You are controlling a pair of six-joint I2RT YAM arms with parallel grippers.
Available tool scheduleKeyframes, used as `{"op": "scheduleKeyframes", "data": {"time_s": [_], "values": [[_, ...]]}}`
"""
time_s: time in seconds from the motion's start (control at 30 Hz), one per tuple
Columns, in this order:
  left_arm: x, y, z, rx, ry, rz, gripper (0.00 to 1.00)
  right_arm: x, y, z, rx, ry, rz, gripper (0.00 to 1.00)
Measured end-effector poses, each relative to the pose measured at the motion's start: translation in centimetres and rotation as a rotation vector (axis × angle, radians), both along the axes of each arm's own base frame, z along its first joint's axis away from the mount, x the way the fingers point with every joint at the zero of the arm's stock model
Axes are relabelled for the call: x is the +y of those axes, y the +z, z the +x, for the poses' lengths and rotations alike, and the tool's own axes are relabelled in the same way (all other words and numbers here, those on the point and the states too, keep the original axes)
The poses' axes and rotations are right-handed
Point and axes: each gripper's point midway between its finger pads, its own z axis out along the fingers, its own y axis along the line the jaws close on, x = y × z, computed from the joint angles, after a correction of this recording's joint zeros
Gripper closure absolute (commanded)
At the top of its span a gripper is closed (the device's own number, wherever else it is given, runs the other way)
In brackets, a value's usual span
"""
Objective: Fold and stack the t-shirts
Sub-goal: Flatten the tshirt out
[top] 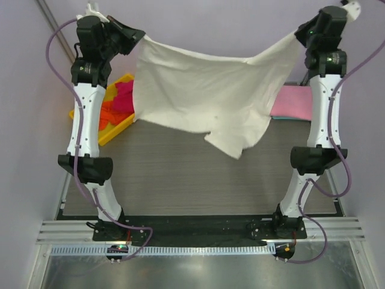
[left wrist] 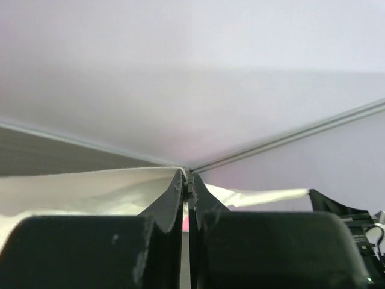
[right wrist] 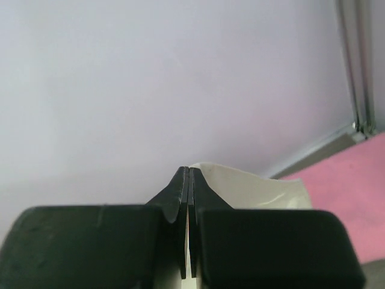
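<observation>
High above the bench (top: 180, 180), the cream-white t-shirt (top: 204, 90) hangs stretched between your arms like a sagging banner, clear of the surface. Your left tool (left wrist: 187, 176) is pressed together on 1 upper corner, with cloth running out on both sides of it, and your right tool (right wrist: 188, 171) pinches the opposite corner. From the top camera the shirt hides much of the far bench, and its hem droops lowest right of centre. Behind it at left, the yellow tray (top: 114, 135) is partly covered; a magenta t-shirt (top: 124, 96) and orange cloth (top: 107, 115) lie heaped inside, hard to separate. At far right a pink t-shirt (top: 293, 102) lies flat, cut off by the right arm (top: 322, 120).
</observation>
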Motion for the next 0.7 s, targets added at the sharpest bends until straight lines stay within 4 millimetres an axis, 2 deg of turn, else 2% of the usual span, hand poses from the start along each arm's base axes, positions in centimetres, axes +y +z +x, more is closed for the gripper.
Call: {"op": "scheduleKeyframes", "data": {"time_s": [0.03,0.1,0.13,0.23,0.3,0.33,0.43,0.5,0.57,0.7], "values": [[-0.1,1.6,-0.6,-0.038,-0.009,-0.010,1.00,-0.9,1.8,-1.0,-0.042,-0.017,-0.003,0.99],[-0.1,3.3,-1.8,-0.078,-0.016,-0.016,1.00,-2.3,6.2,-3.9,-0.144,-0.047,-0.016,0.99],[0.0,3.9,-2.6,-0.093,-0.017,-0.015,1.00,-2.9,8.9,-6.2,-0.208,-0.063,-0.027,0.99],[0.3,3.9,-5.1,-0.085,-0.018,0.000,1.00,-3.0,14.6,-13.2,-0.347,-0.083,-0.054,0.99],[0.7,3.2,-7.0,-0.078,-0.014,0.029,1.00,-2.4,17.0,-18.3,-0.424,-0.080,-0.065,0.99],[0.9,2.6,-8.0,-0.066,-0.012,0.044,1.00,-2.1,17.2,-20.2,-0.441,-0.075,-0.066,0.99],[1.6,0.2,-11.2,-0.028,-0.003,0.089,1.00,-1.2,15.0,-24.6,-0.417,-0.055,-0.058,0.99],[2.1,-1.9,-13.4,-0.001,0.003,0.119,1.00,-0.4,11.8,-26.8,-0.370,-0.024,-0.040,0.99],[2.6,-4.7,-15.7,0.045,0.006,0.149,1.00,0.5,7.4,-27.6,-0.274,0.018,-0.013,0.99],[3.6,-10.7,-20.5,0.148,0.010,0.210,1.00,1.9,-5.0,-28.6,0.021,0.076,0.066,0.99]]}}
